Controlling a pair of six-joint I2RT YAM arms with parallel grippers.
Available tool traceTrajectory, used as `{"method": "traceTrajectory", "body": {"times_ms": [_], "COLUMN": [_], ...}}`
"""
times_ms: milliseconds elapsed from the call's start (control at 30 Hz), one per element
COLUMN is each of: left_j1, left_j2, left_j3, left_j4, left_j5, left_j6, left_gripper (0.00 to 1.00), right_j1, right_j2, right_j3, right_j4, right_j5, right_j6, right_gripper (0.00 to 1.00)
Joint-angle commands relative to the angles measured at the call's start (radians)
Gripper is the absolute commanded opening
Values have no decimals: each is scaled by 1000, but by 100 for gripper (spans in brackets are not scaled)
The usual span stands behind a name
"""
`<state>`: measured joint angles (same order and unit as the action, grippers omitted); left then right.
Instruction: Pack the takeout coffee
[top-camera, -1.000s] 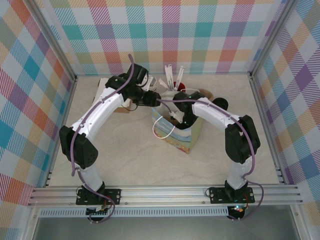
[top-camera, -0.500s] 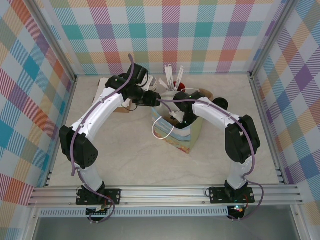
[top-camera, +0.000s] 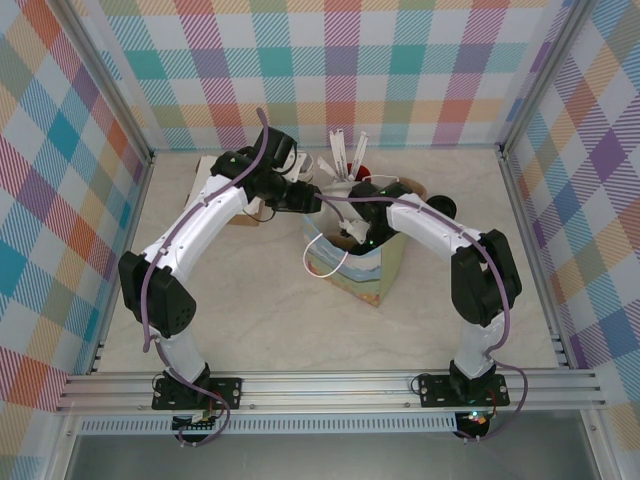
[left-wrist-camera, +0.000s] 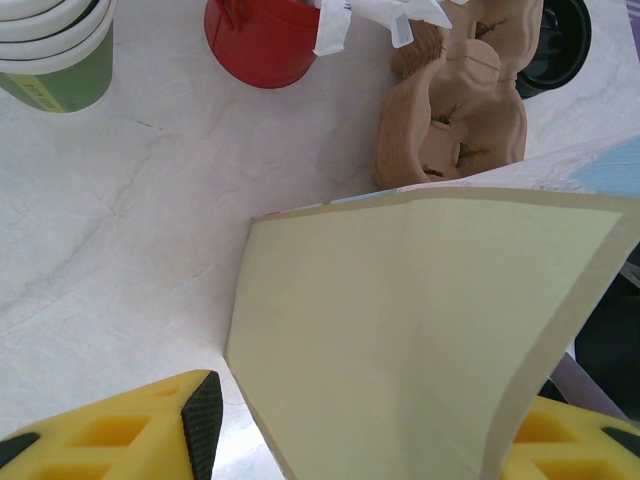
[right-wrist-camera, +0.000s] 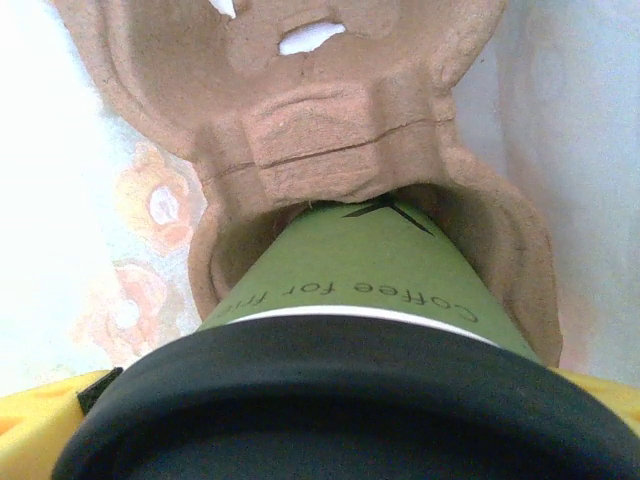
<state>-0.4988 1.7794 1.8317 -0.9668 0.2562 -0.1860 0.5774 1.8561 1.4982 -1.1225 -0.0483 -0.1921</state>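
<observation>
Takeout coffee, a small olive-green paper cup (right-wrist-camera: 350, 270) with a round black plastic lid (right-wrist-camera: 320, 410), is seen in the right wrist view seated in a pocket of a brown moulded-pulp cup carrier (right-wrist-camera: 320, 130); cup and carrier are enclosed by the pale inner walls of a printed paper bag (top-camera: 368, 275); the right claw (right-wrist-camera: 330, 440) is placed directly over the cup, with its yellow fingers (right-wrist-camera: 40, 430) set wide at either side of the lid; whether they press on the lid or stand just clear of it cannot be told. From above, the right claw (top-camera: 355, 232) is seen inside the mouth of the bag, which stands upright near the middle of the marble-patterned table (top-camera: 250, 310). The left claw (left-wrist-camera: 385, 440) is held apart at the bag's rim; a cream wall of the bag (left-wrist-camera: 420, 320) is passed between its fingers, close by the one at the right of the view; the other is separated from the paper by a strip of bare table.
</observation>
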Motion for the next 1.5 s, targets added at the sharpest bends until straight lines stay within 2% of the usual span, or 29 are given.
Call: {"method": "traceTrajectory", "body": {"times_ms": [0,1467], "left_j1": [10,10], "left_j2": [-5,-13], "left_j3": [20,11], "left_j4": [-13,-12], "left_j5": [15,29], "left_j6": [2,-3], "left_gripper": [55,59], "right_j1": [-7,-7], "right_j2": [-43,-115], "right_j3": [32,150], "right_j4": [-33,-121], "right_j5": [-36,-15], "right_j6": [10,29], "right_gripper": [100,100]}}
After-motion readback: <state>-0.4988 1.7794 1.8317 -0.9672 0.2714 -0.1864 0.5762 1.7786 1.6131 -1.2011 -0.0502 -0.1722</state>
